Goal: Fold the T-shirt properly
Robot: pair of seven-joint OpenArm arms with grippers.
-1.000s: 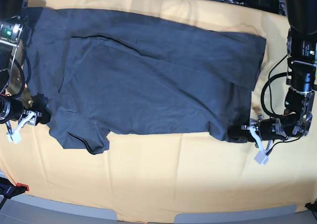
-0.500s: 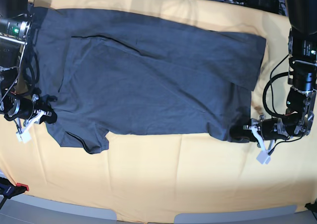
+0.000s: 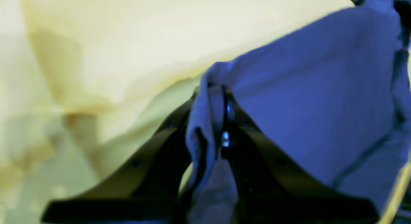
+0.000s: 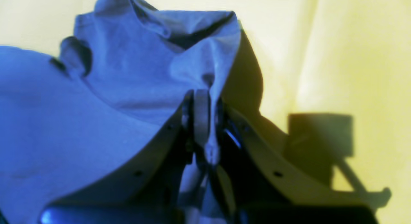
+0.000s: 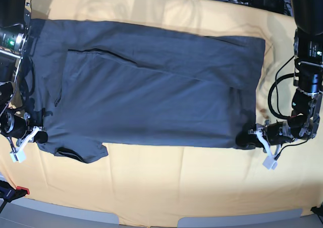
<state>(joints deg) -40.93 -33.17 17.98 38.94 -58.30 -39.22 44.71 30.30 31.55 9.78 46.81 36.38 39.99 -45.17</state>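
Grippers clamp the T-shirt [image 5: 151, 87] at opposite near corners (long axis running between them). Left gripper [image 5: 251, 137] and right gripper [image 5: 39, 136] both pinch fabric.

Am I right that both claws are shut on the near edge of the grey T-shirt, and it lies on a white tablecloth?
Not quite: the tablecloth is yellow-orange, not white, as the base view shows. The rest holds: the left claw and the right claw are each shut on the near edge of the grey T-shirt, and the wrist views show the cloth pinched between the jaws.
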